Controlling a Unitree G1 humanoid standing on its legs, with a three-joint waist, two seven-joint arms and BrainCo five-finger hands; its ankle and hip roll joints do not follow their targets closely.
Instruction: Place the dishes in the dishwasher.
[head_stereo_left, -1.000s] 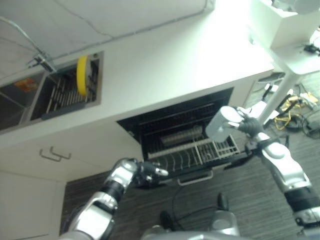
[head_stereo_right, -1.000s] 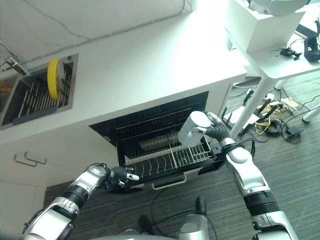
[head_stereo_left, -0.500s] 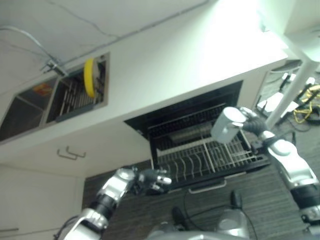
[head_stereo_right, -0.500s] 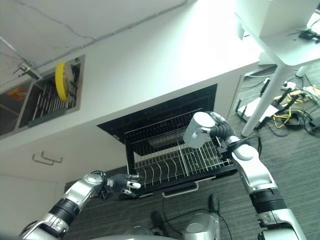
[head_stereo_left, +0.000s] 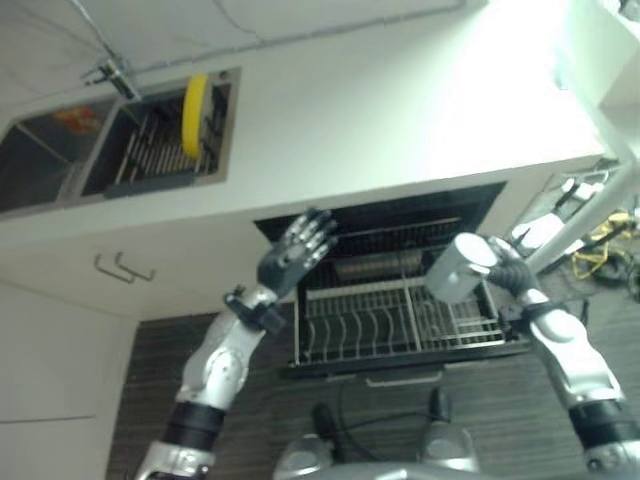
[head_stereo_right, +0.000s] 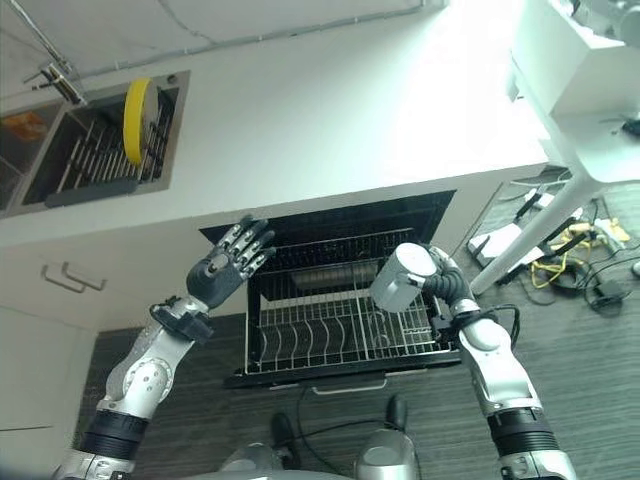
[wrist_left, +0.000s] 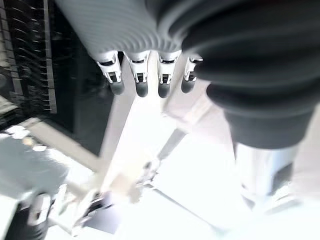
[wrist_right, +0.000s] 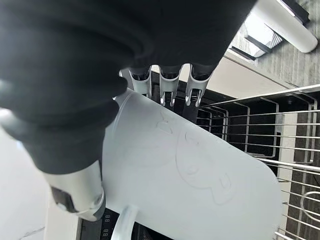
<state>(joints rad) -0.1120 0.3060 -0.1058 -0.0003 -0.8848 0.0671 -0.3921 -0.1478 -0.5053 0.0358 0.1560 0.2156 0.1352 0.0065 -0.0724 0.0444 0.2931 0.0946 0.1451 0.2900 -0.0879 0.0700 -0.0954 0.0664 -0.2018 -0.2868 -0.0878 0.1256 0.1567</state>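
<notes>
At the upper left of the eye views a sink (head_stereo_right: 60, 150) is set into the white counter (head_stereo_right: 330, 120). A yellow plate (head_stereo_right: 137, 108) stands on its edge in the rack inside the sink. Left of the middle, the left hand (head_stereo_right: 228, 268) is up in the air in front of the counter's edge. Its fingers (wrist_left: 141, 82) are straight and spread, and it holds nothing. Under the counter, in the middle, the dishwasher (head_stereo_right: 330, 290) is open. Its wire rack (head_stereo_right: 320, 335) is pulled out, and no dishes can be made out in it. To the right of the middle, the right hand (head_stereo_right: 445, 288) has its fingers (wrist_right: 167, 87) and thumb curled round a white mug (head_stereo_right: 402, 278). The mug is upside down and is above the right part of the rack.
</notes>
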